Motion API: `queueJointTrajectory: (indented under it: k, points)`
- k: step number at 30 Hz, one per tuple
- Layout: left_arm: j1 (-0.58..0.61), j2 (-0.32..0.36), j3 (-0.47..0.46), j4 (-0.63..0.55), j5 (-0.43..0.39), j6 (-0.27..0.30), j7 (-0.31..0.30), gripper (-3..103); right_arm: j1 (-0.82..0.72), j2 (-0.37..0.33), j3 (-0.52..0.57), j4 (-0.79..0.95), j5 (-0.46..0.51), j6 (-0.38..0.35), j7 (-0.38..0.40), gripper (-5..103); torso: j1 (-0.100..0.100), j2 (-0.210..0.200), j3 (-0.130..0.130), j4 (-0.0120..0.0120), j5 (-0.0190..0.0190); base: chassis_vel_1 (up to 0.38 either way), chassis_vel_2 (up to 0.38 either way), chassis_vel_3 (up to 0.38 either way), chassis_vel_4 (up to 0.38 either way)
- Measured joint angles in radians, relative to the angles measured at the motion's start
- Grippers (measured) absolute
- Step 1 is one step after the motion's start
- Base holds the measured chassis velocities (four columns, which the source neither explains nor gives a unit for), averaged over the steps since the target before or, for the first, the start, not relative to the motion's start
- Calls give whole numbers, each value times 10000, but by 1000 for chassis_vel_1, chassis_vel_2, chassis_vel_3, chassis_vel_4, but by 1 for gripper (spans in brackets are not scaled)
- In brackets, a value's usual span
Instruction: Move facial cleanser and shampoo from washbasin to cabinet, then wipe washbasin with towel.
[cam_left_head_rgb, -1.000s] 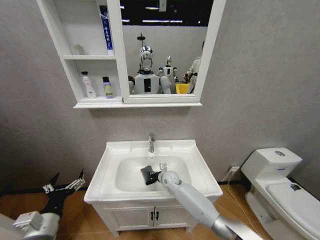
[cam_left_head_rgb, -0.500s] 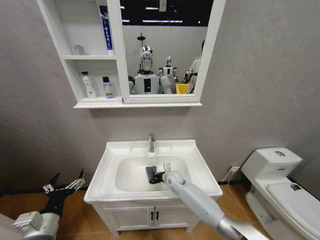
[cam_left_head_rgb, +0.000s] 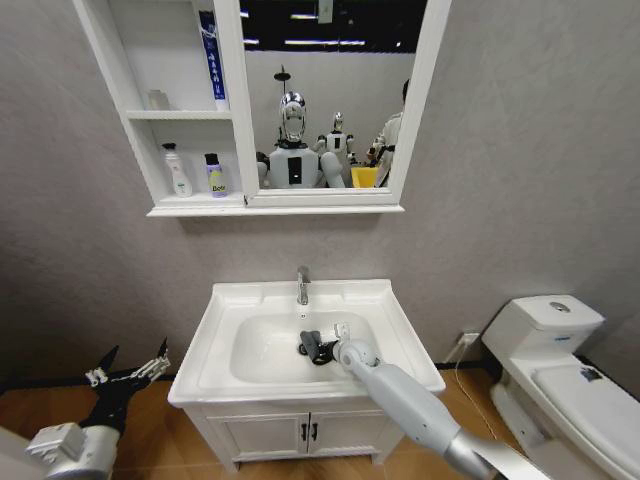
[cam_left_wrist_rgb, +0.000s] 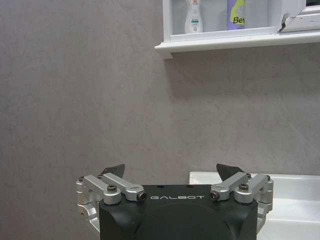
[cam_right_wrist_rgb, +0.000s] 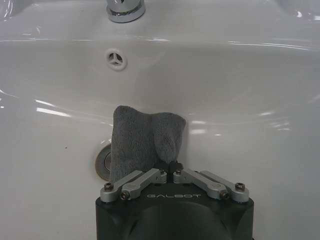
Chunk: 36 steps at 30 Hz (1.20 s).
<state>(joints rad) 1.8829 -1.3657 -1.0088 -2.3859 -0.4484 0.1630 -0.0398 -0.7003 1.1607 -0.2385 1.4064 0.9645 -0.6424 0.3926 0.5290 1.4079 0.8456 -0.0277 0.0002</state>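
Grey towel (cam_right_wrist_rgb: 142, 142) in right hand (cam_right_wrist_rgb: 167, 165), on washbasin (cam_left_head_rgb: 390, 330) bowl.

The right tool (cam_left_head_rgb: 322, 347) is down in the washbasin (cam_left_head_rgb: 395, 330) bowl, closed on the towel (cam_right_wrist_rgb: 142, 142) beside the drain (cam_right_wrist_rgb: 102, 164). The tap (cam_left_head_rgb: 302, 286) stands at the back rim. The left tool (cam_left_head_rgb: 130, 375) hangs open beside the washbasin, with free room around it.

Two plastic bottles stand on the cabinet's lowest shelf (one white (cam_left_head_rgb: 177, 170), one purple-labelled (cam_left_head_rgb: 214, 175)), and one dark grey cloth towel (cam_right_wrist_rgb: 142, 142) is in the washbasin bowl.
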Motion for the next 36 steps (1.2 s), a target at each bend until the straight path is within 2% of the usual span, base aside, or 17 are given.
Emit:
queueJointTrajectory:
  k: [26, 36]
  points:
    - [0, 0, 0, 0, 0, 0, 0, 100, -552, -1400, 386, 869, -408, -128, 92, 1, 0, -1, 0, 0, 1, 0, 0, 0, 0]
    - [0, 0, 0, 0, 1, 0, 0, 100, -473, -2058, 477, 1676, -183, -378, 485, 1, 0, -2, 0, 0, 0, 0, 0, 0, 0]
